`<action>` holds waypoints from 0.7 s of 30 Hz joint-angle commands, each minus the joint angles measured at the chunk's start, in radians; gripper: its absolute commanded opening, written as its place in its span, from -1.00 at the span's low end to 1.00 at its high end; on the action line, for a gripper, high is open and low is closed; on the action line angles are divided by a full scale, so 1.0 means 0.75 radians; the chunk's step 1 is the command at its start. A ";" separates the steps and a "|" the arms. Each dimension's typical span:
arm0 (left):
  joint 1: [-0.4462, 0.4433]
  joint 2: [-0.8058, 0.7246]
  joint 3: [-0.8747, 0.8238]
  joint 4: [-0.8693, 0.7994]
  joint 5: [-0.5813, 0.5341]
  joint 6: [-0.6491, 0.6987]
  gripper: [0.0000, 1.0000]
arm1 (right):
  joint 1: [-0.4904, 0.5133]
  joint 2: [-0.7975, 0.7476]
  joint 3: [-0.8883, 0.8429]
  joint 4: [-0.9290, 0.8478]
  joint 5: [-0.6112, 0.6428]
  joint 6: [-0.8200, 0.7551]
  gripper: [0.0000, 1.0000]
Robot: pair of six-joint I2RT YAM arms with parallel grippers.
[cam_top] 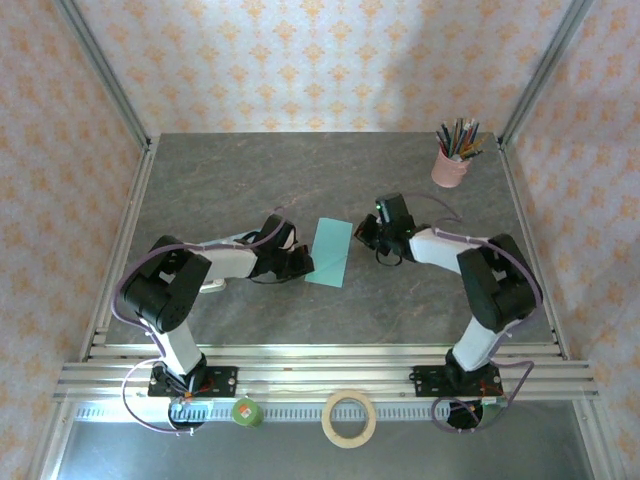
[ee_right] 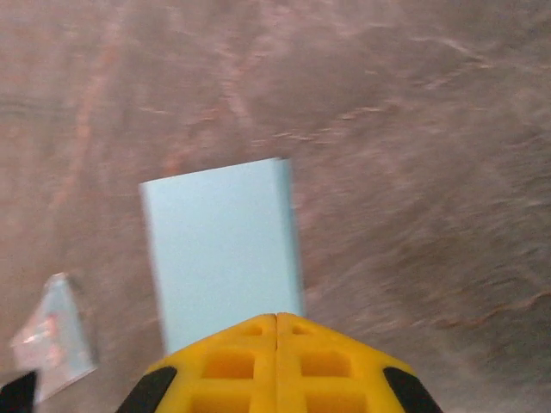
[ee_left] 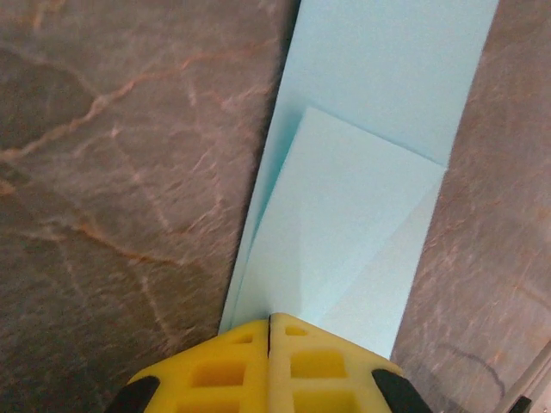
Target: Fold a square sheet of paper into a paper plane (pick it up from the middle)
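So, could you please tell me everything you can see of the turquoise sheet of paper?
The sheet of paper is thin, plain light turquoise, folded into a narrow strip lying flat in the middle of the table. A slanted flap overlaps one end, by the shut left pincer, whose tips sit at its edge; the shut right pincer sits by its other end. Whether either presses it is unclear.

The left arm (cam_top: 225, 262) and right arm (cam_top: 445, 243) share white tubular link shells, bulky black joint housings, flat black base plates (cam_top: 190, 381) and thin lilac cables (cam_top: 120, 283), while the left gripper (ee_left: 269, 323) and right gripper (ee_right: 276, 318) have blocky yellow plastic fingers (ee_left: 314, 361) with square moulded pockets and black shoulders.
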 commanded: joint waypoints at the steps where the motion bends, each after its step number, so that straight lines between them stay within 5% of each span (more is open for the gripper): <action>1: 0.004 -0.074 0.083 -0.017 -0.018 0.000 -0.76 | 0.031 -0.097 -0.077 0.042 -0.002 0.097 -0.82; 8: 0.052 0.004 0.119 0.128 0.055 -0.027 -0.45 | 0.070 -0.167 -0.242 0.219 -0.032 0.328 -0.39; 21: 0.102 0.157 0.180 0.071 0.036 0.036 -0.46 | 0.141 -0.052 -0.275 0.350 -0.058 0.501 -0.31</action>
